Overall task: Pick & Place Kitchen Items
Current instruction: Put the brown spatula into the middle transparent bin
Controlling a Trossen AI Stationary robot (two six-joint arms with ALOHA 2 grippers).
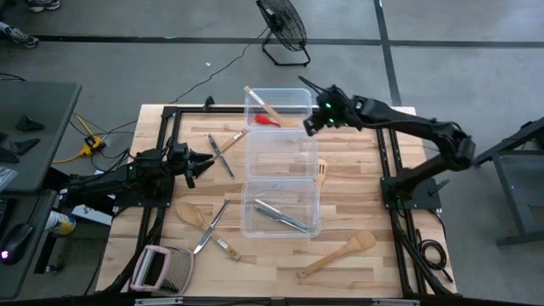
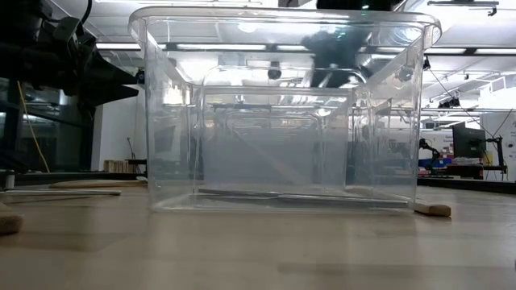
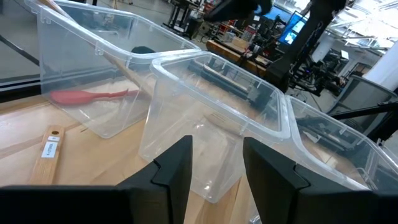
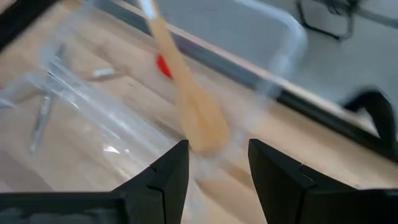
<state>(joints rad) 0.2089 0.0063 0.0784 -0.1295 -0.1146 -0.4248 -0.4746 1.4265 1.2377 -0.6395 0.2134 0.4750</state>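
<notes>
A wooden spoon (image 4: 186, 93) is leaned in the far tub (image 1: 299, 98), beside the red utensil (image 1: 268, 121), its long axis running diagonally; it apparently lies just ahead of the right gripper (image 4: 214, 165), whose jaws are held apart, empty.

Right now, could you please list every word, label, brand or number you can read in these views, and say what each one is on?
No text here can be read.
A small white label sits on a pale wooden handle lying on the table beside the clear tubs, seen past the left pincer; its print is too small to read.
A lit blue screen in the room behind: too blurred to read.
</notes>
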